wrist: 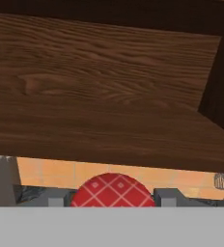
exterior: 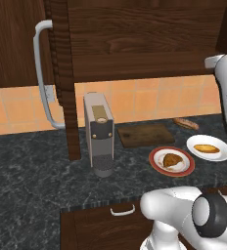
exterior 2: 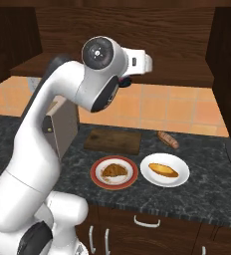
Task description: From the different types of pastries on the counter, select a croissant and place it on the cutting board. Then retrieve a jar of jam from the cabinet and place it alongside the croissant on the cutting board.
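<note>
In the hand view, my gripper (wrist: 113,198) is shut on the jar of jam (wrist: 113,191), a round red thing with a white lattice pattern. A dark fingertip sits at each side of it. The hand is held high in front of the dark wood cabinet (wrist: 109,96), whose left door (exterior: 61,73) stands open. On the counter (exterior: 32,166), the golden-brown croissant (exterior: 171,159) (exterior 2: 113,171) lies on a red-rimmed plate (exterior: 154,165). Just behind that plate is the dark brown cutting board (exterior: 145,134) (exterior 2: 112,141), with nothing on it. The yellow-orange pastry (exterior: 207,148) (exterior 2: 163,170) rests on a white plate (exterior 2: 179,167).
A grey coffee machine (exterior: 100,134) (exterior 2: 62,124) stands left of the board. A small brown oblong roll (exterior: 186,123) (exterior 2: 168,140) lies near the tiled back wall. The open door's long grey handle (exterior: 41,73) juts out at the left. A drawer with a white handle (exterior: 123,211) sits below the counter edge.
</note>
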You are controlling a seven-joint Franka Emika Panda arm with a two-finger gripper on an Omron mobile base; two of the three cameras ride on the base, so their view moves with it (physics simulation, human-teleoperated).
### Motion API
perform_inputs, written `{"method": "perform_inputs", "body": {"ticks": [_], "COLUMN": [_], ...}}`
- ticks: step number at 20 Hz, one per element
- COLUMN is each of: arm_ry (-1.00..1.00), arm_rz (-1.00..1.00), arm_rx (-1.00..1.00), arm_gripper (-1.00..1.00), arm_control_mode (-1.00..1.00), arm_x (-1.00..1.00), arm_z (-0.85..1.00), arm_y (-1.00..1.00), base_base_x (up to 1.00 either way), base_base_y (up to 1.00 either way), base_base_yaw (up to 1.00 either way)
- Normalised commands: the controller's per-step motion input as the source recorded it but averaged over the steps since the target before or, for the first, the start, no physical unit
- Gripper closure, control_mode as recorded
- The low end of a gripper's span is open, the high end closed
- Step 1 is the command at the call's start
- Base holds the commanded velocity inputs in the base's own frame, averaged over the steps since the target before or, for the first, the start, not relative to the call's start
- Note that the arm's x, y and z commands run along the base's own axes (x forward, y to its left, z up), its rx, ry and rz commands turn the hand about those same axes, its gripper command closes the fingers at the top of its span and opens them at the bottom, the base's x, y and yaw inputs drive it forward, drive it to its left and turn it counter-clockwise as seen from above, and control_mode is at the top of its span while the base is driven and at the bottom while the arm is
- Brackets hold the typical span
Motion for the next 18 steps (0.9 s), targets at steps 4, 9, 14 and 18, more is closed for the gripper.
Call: {"method": "perform_inputs", "body": {"ticks": [4, 9, 14, 18], "arm_ry": [0.04, 0.05, 0.01, 0.0], "arm_rz": [0.0, 0.0, 0.0, 0.0], "arm_rx": [0.0, 0.0, 0.0, 0.0], "arm_gripper": [1.0, 1.0, 1.0, 1.0], "arm_control_mode": [-1.0, -1.0, -1.0, -1.0], "arm_x": [-0.56, -0.3, 0.0, 0.0], "arm_z": [-0.41, -0.58, -0.66, -0.63], "arm_y": [0.04, 0.08, 0.13, 0.15], "base_base_x": [0.0, 0.0, 0.0, 0.0], "base_base_y": [0.0, 0.0, 0.0, 0.0], "base_base_yaw": [0.0, 0.0, 0.0, 0.0]}}
